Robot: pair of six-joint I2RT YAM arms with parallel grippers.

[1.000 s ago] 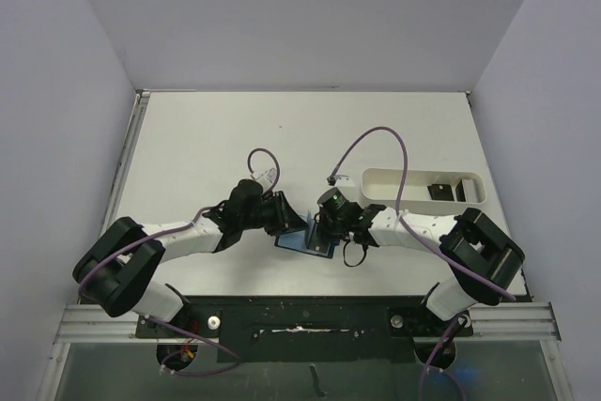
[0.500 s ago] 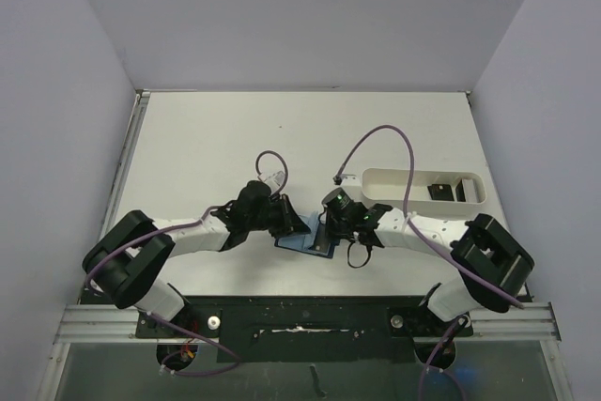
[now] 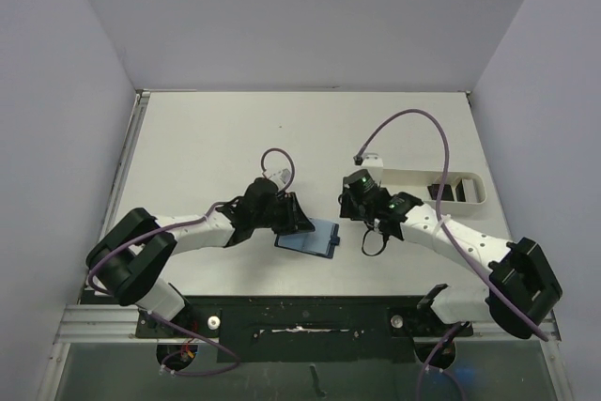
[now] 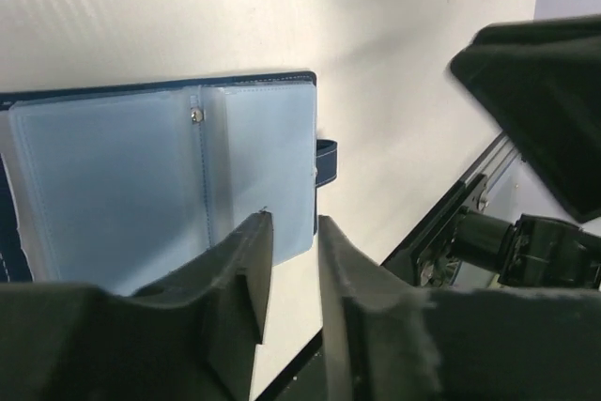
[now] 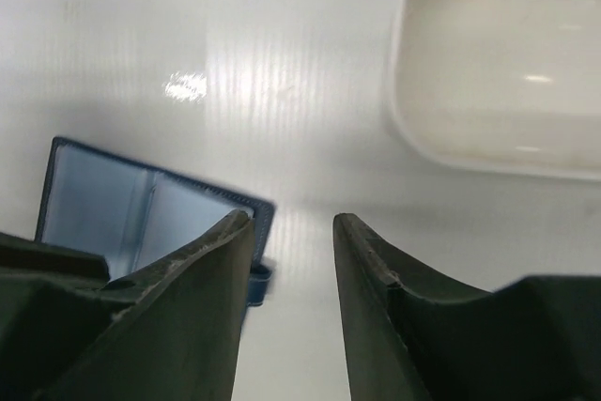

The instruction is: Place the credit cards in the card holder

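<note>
Currently, 5 items.

1. Small navy-blue folding card holder [image 3: 308,239] with pale-blue plastic pockets. It lies spread open, pockets up, at lower centre of the top view, apparently so cards can slide in. The pockets look empty.
2. Dark, thin rectangular credit cards [image 3: 439,192]. 2 show, propped inside the tray at right of the top view, well apart from the holder. Standing on edge probably leaves them easy to pinch.
3. Long white oblong plastic tray [image 3: 470,202], right of centre.
4. Left gripper [image 4: 291,224]. Its fingers are parted by a narrow slit and grip nothing. It sits low at the holder's edge, likely to steady the flap.
5. Right gripper [image 5: 293,221]. Its fingers are moderately apart and empty. It hangs between holder and tray, judged ready to fetch a card.
</note>
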